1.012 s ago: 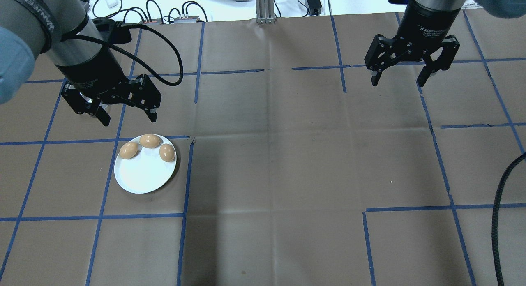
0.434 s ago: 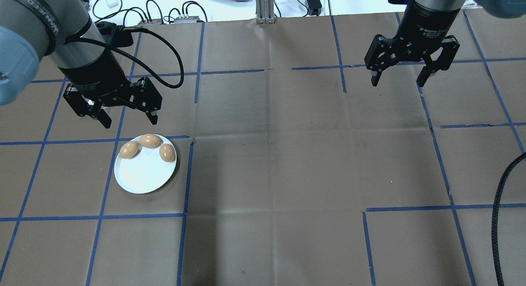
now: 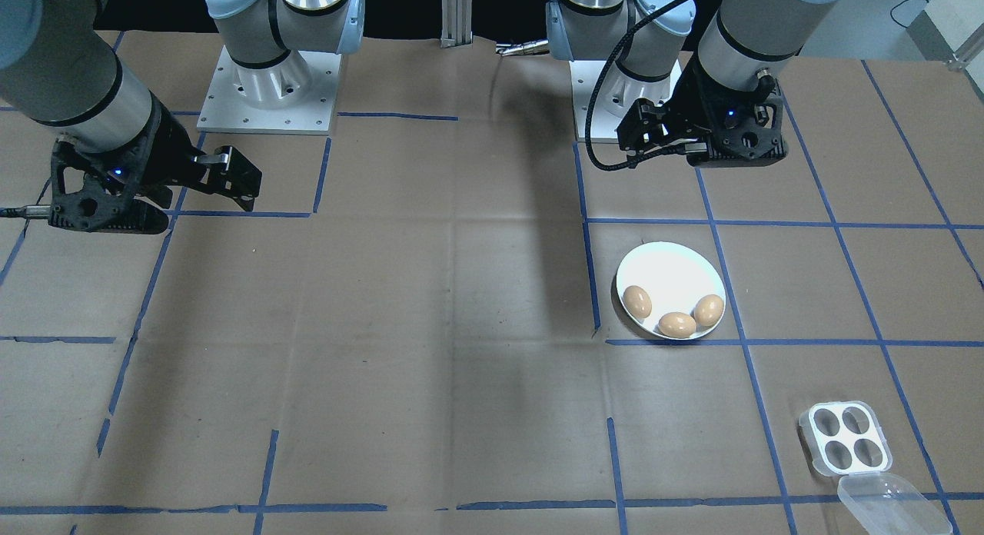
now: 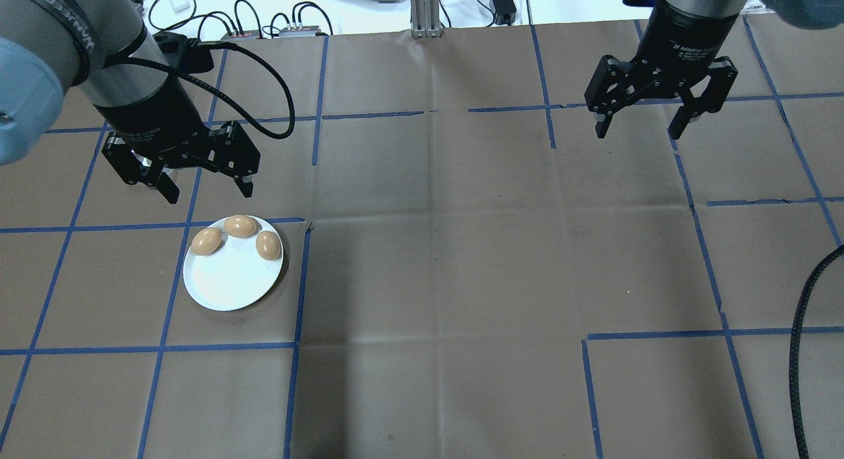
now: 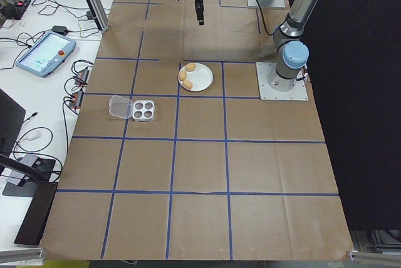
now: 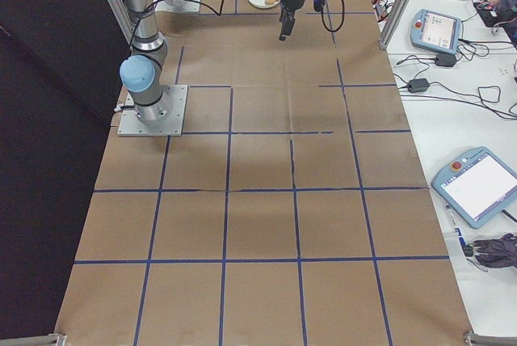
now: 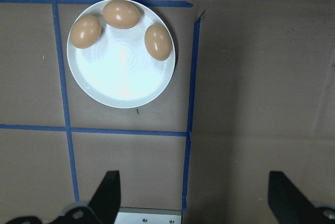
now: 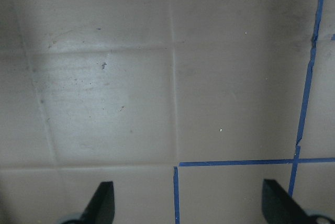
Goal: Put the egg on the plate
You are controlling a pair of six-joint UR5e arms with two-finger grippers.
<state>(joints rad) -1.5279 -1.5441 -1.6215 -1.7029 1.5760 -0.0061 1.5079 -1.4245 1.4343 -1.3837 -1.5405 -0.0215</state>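
Observation:
The round white plate (image 4: 231, 281) lies on the table's left side, with three brown eggs along its far rim: one egg (image 4: 207, 241), a second (image 4: 240, 226) and a third (image 4: 268, 245). My left gripper (image 4: 208, 194) hovers open and empty just beyond the plate's far edge, touching nothing. The left wrist view looks down on the plate (image 7: 123, 75) and eggs, ahead of the spread fingers (image 7: 107, 192). My right gripper (image 4: 639, 132) hangs open and empty over bare table at the far right. The plate (image 3: 665, 270) also shows in the front-facing view.
A small white four-hole egg tray (image 3: 844, 438), its holes empty and its clear lid (image 3: 892, 504) open, sits near the operators' edge on my left side. Blue tape lines grid the brown paper. A black cable (image 4: 801, 353) hangs at the right edge.
My left arm has hardly moved, its gripper still open. The eggs, the plate and the right arm have not moved.

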